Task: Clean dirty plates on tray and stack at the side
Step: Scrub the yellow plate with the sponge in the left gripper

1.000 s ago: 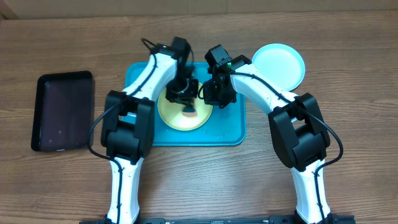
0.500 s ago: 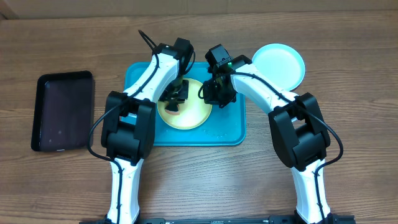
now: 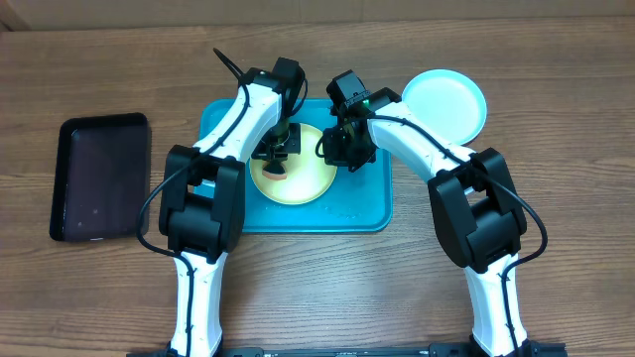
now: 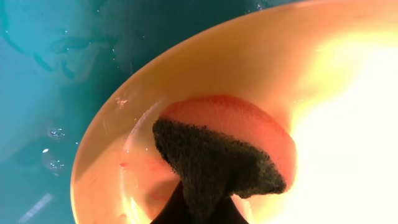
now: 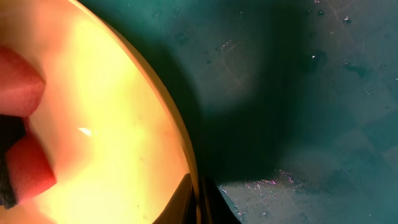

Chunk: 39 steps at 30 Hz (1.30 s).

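A yellow-green plate (image 3: pixel 306 178) lies on the turquoise tray (image 3: pixel 357 208). My left gripper (image 3: pixel 275 154) is shut on a red-orange sponge (image 4: pixel 230 134) with a dark scouring side and presses it on the plate's left part (image 4: pixel 348 87). Faint reddish smears show beside the sponge. My right gripper (image 3: pixel 340 149) is shut on the plate's right rim, which runs between its fingers (image 5: pixel 198 196). A light blue plate (image 3: pixel 444 102) with a pale centre lies off the tray at the back right. A separate white plate cannot be made out.
A smaller black tray (image 3: pixel 99 178) lies on the wooden table to the left. The turquoise tray's floor is wet with droplets (image 5: pixel 298 93). Both arms meet over the tray's back half.
My left gripper has dragged the sponge from the plate's middle to its left part. The right gripper has stayed on the rim.
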Available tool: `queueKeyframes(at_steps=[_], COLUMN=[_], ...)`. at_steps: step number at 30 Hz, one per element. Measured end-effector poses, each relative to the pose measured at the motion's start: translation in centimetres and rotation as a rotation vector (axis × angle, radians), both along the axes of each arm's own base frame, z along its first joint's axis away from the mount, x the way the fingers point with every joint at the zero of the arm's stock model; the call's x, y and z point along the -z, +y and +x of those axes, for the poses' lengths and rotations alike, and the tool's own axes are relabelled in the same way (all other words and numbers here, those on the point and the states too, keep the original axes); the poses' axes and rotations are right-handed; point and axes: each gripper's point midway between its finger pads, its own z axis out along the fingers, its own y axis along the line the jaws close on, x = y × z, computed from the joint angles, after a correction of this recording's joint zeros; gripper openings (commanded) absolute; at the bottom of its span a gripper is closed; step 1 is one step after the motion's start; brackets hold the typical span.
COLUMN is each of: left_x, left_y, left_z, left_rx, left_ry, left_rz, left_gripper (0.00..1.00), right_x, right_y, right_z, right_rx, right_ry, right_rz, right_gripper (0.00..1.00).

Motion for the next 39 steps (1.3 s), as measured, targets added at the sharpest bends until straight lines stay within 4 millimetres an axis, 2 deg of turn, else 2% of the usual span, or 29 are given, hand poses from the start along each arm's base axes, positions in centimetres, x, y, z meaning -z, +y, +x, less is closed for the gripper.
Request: queueKeyframes(at_steps=[10, 11, 12, 13, 14, 22, 32, 37, 39], left_x=[0.0, 0.0, -0.1, 0.0, 0.0, -0.2, -0.5, -0.5, -0.5], left_y=[-1.2, -1.6, -1.9, -2.2, -2.4, -2.2, -1.5, -1.5, -1.5], left_z=[-0.3, -0.4, -0.5, -0.6, -0.7, -0.9, -0.3, -0.3, -0.3], left_rx=[0.014, 0.029, 0.045, 0.059, 0.07, 0.088, 0.091, 0.093, 0.094], left_ry=[0.048, 0.053, 0.058, 0.061, 0.064, 0.077, 0.085, 0.083, 0.084], left_rz=[-0.169, -0.191, -0.209, -0.218, -0.227, -0.223, -0.205, -0.205, -0.205], left_gripper=[0.04, 0.07, 0.21, 0.29, 0.31, 0.24, 0.28, 0.17, 0.17], right_x=[0.0, 0.0, 0.0, 0.0, 0.0, 0.0, 0.0, 0.0, 0.0], right_y=[-0.2, -0.2, -0.2, -0.2, -0.2, -0.2, -0.2, -0.2, -0.2], right_z=[0.1, 0.1, 0.1, 0.1, 0.1, 0.1, 0.1, 0.1, 0.1], right_rx=[0.002, 0.003, 0.003, 0.003, 0.003, 0.003, 0.002, 0.003, 0.003], right_ry=[-0.002, -0.001, -0.002, -0.002, -0.002, -0.001, -0.002, -0.002, -0.002], right_rz=[-0.006, -0.005, -0.005, -0.005, -0.005, -0.005, -0.004, -0.004, -0.004], right_gripper=[0.04, 0.04, 0.04, 0.04, 0.04, 0.04, 0.04, 0.04, 0.04])
